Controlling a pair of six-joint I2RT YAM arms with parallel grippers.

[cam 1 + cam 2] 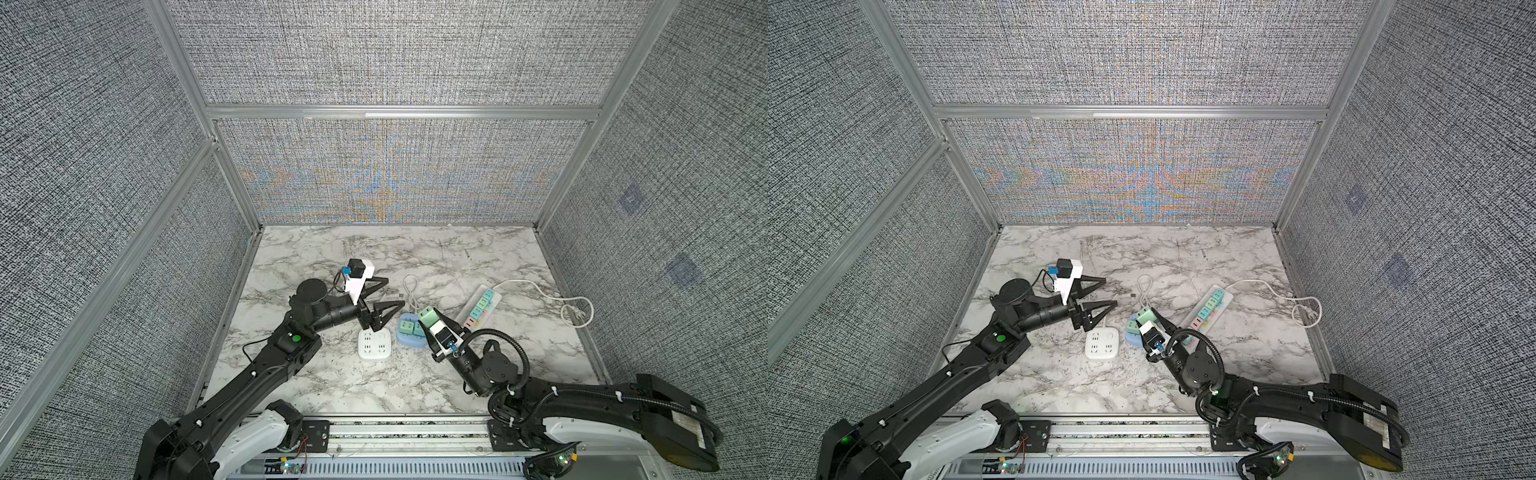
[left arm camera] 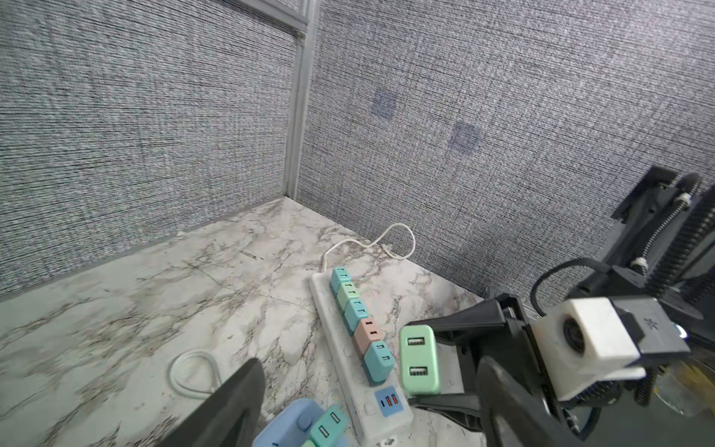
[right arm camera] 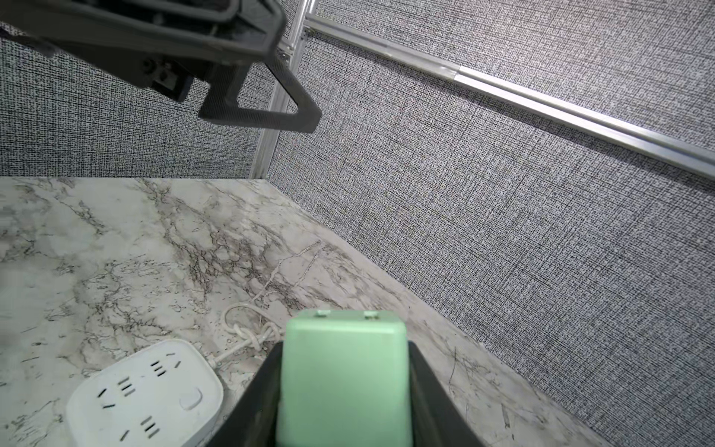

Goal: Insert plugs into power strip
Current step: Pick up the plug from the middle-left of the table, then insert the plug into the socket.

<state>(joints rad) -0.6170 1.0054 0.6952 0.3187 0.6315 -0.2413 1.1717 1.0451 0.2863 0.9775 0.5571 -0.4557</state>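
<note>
Step in hand: transport of one plug toward a socket. The right tool [image 3: 344, 391], at the lower centre of the wrist frame, is clamped on a mint green plug [image 3: 343, 360], fingers pressed to its two flanks; two small openings at the plug's far edge are its USB ports. In a top view the held plug hangs just right of centre, above the blue power strip [image 1: 409, 342], clear of the surface [image 1: 415, 257]. The left tool [image 1: 395, 294], left of centre, has its jaws spread wide and holds nothing; it hovers above the white square power strip [image 1: 375, 343], whose sockets all look free. The long power strip [image 2: 361, 406], at the lower centre of the left wrist frame, carries five seated plugs [image 2: 354, 315] in a row. Judged next move: bring the held plug to the empty left tool, which closes in to take it.
</note>
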